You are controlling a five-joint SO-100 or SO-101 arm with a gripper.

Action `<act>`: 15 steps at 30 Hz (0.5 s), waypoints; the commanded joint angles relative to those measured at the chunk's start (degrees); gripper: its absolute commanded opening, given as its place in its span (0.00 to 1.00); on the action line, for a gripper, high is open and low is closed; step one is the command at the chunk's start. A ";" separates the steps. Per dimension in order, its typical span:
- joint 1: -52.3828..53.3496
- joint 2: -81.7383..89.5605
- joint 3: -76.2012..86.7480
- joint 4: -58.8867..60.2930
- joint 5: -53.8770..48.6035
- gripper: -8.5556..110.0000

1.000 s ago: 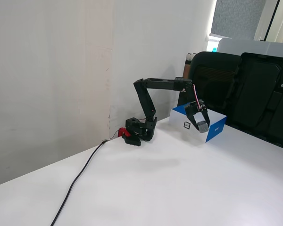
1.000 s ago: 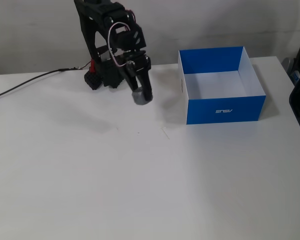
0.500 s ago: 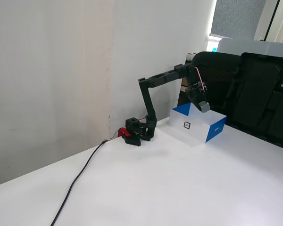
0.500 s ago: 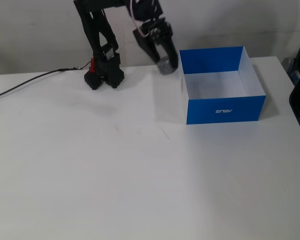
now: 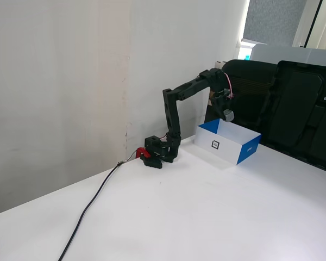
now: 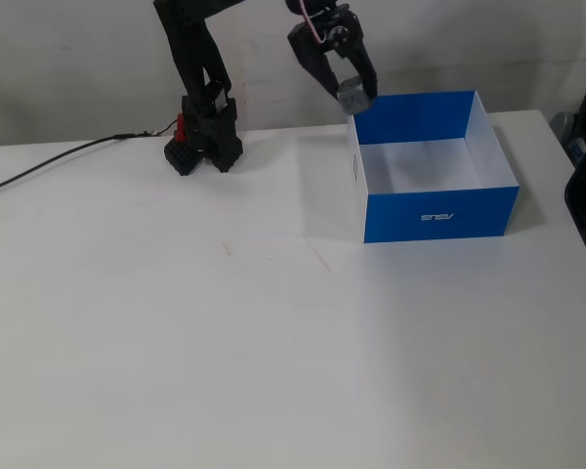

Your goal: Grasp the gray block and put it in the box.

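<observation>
Gripper (image 6: pixel 353 95): top centre, pinching the gray block (image 6: pixel 351 93) in the air.
Box (image 6: pixel 437 210): right of centre on the white table (image 6: pixel 273 342), open top.

A white counter (image 5: pixel 206 217) fills the lower part of both fixed views. Behind it stands a plain off-white wall (image 5: pixel 54 81) with a faint vertical seam. At the right of one fixed view, black chair backs (image 5: pixel 293 103) stand just beside the counter's far edge, with a window frame (image 5: pixel 304 22) and a grey panel above them. The light is even and soft.
</observation>
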 commanded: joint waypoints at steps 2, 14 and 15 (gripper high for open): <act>4.75 -5.36 -12.30 2.55 0.35 0.07; 9.49 -26.28 -34.28 6.42 -0.18 0.07; 9.58 -27.60 -35.77 6.50 0.18 0.07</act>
